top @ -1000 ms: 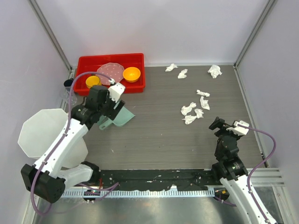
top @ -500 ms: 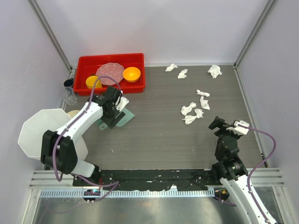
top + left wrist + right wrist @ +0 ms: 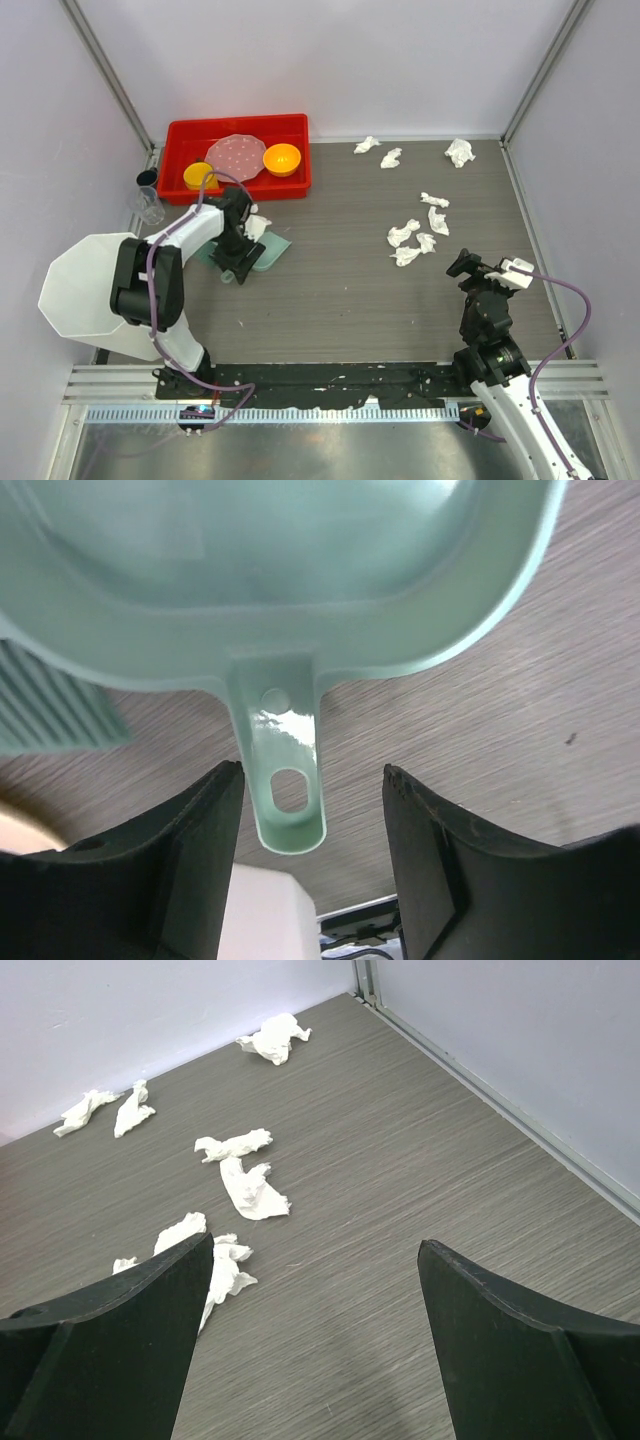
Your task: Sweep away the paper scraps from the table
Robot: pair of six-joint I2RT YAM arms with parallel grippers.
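Where the desk (image 3: 340,300) runs toward its far right corner, the paper scraps (image 3: 404,234) lie scattered, three near the back wall and a looser cluster nearer the middle. The right claw (image 3: 315,1245) hangs wide open over bare wood just short of that cluster. Across on the left, the left claw (image 3: 310,775) stands open astride the handle of a pale green dustpan (image 3: 280,590), fingers clear of it, near a red tray (image 3: 240,122).
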